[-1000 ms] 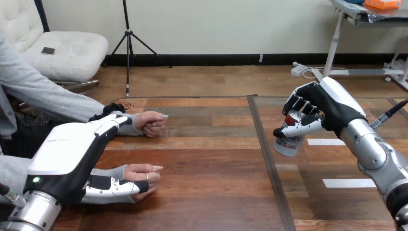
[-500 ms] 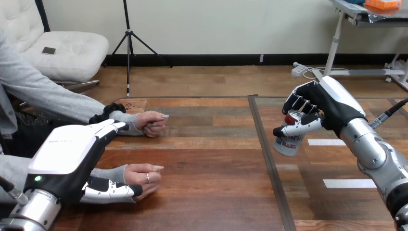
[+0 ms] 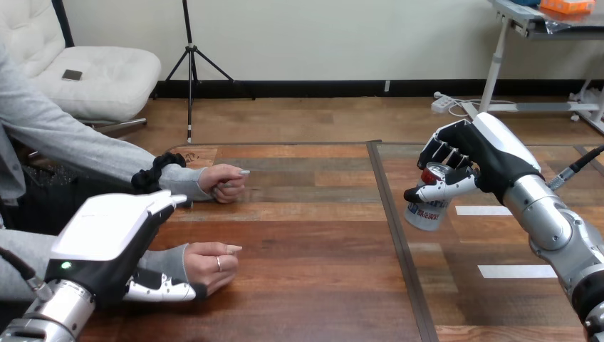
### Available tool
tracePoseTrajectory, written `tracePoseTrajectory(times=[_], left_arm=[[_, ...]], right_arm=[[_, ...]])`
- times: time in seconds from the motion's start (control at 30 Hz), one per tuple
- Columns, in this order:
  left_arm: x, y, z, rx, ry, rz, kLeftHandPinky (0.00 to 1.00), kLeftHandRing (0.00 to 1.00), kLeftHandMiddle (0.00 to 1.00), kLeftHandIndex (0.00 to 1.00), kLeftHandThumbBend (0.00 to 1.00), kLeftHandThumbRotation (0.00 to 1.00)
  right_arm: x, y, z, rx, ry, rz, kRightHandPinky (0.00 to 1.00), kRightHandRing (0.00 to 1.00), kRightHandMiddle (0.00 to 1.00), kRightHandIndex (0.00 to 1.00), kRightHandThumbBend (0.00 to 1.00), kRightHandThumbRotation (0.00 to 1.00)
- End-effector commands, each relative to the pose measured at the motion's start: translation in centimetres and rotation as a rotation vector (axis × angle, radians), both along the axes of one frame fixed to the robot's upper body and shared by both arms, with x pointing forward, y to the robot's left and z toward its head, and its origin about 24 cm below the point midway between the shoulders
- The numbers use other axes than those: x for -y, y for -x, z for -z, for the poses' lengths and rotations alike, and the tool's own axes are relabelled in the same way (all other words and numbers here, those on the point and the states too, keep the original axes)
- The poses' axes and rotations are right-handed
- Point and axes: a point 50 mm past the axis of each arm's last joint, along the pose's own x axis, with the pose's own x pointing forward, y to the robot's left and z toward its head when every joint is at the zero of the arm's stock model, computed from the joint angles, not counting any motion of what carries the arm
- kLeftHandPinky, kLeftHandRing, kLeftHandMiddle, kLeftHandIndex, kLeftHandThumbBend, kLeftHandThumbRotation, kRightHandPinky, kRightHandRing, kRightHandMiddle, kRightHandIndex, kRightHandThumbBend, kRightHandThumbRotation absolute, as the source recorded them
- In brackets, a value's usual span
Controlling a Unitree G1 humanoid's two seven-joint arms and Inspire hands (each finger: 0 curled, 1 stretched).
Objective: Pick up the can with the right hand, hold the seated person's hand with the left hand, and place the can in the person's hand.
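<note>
Head view: right hand (image 3: 466, 158), raised above the brown wooden table's (image 3: 306, 306) right side, grips a silver metal can with a red top (image 3: 426, 212). Left hand (image 3: 107, 239) sits over the wrist of the person's nearer hand (image 3: 210, 263) by the left edge; I cannot tell whether it grips.

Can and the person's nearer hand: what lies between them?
In the head view, only bare table, crossed by its dark seam, lies between the can and the person's nearer hand.
</note>
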Motion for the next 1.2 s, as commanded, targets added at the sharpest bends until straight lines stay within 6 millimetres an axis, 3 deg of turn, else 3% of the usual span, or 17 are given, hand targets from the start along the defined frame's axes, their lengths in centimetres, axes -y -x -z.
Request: tracePoseTrajectory(times=[0.0, 1.17], left_arm=[[-0.3, -1.7, -1.2, 0.051, -0.054, 0.015, 0.77, 0.86, 0.87, 0.84, 1.0, 0.48], [-1.5, -3.4, 0.9, -0.061, -0.17, -0.001, 0.79, 0.85, 0.87, 0.84, 1.0, 0.43]], right_arm=[[-0.5, -1.7, -4.7, 0.174, -0.025, -0.032, 0.37, 0.38, 0.41, 0.4, 0.78, 0.0], [-0.1, -1.6, -4.9, 0.177, -0.011, -0.032, 0.37, 0.38, 0.41, 0.41, 0.78, 0.0]])
